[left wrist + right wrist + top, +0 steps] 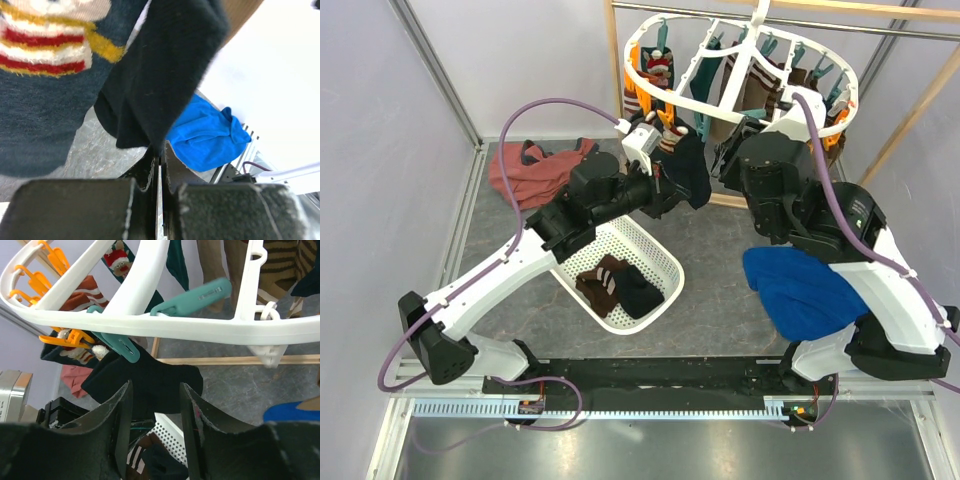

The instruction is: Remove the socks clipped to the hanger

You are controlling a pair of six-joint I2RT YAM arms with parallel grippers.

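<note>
The white oval hanger [632,72] hangs at the back with several socks on orange and teal clips. A black sock [688,172] droops from its near left rim. My left gripper [159,148] is shut on that black sock's [160,75] lower edge, beside a navy sock [45,105] with a red, white and yellow cuff. My right gripper [156,386] stands open just below the hanger's rim [200,331]. In front of it, an orange clip [119,346] pinches the top of the black sock [150,377]. Nothing lies between its fingers.
A white perforated basket [658,252] on the floor holds brown-striped and black socks [615,285]. A blue cloth [805,290] lies by the right arm and a rust-red garment [535,170] at the back left. The wooden frame [612,60] carries the hanger.
</note>
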